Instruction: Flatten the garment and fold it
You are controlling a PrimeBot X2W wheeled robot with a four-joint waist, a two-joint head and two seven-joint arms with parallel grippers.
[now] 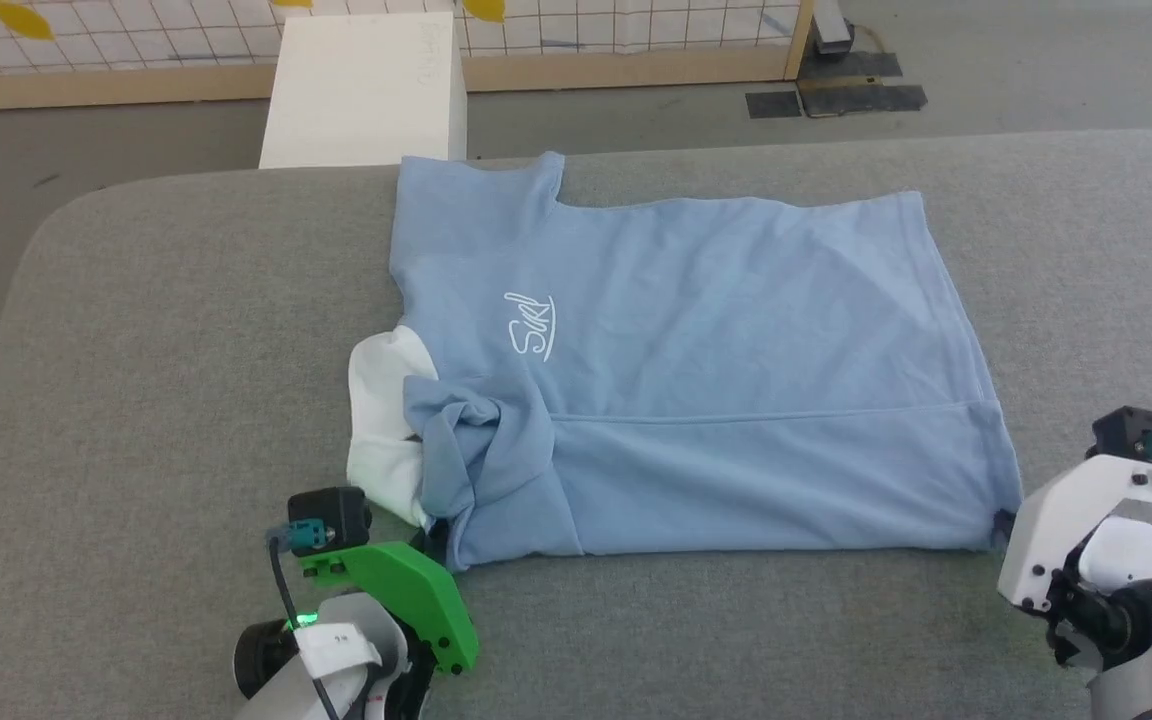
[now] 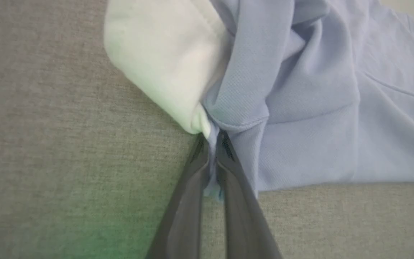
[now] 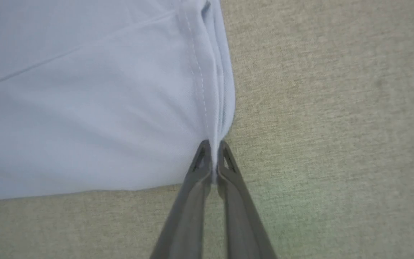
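The light blue polo shirt (image 1: 696, 370) lies spread on the grey table (image 1: 156, 380), its near long edge folded up over the body, white script logo (image 1: 531, 325) showing, white collar (image 1: 381, 430) bunched at the left end. My left gripper (image 1: 436, 530) is shut on the shirt's near left corner beside the collar; in the left wrist view the fingers (image 2: 196, 169) pinch blue fabric (image 2: 300, 108) next to the white collar (image 2: 171, 61). My right gripper (image 1: 1002, 525) is shut on the near right corner; the right wrist view shows its fingers (image 3: 201, 169) clamping the stitched hem (image 3: 210, 90).
A white box (image 1: 366, 90) stands on the floor beyond the table's far edge, before a wood-framed gridded panel (image 1: 626, 40). Bare grey table surface lies left, right and in front of the shirt.
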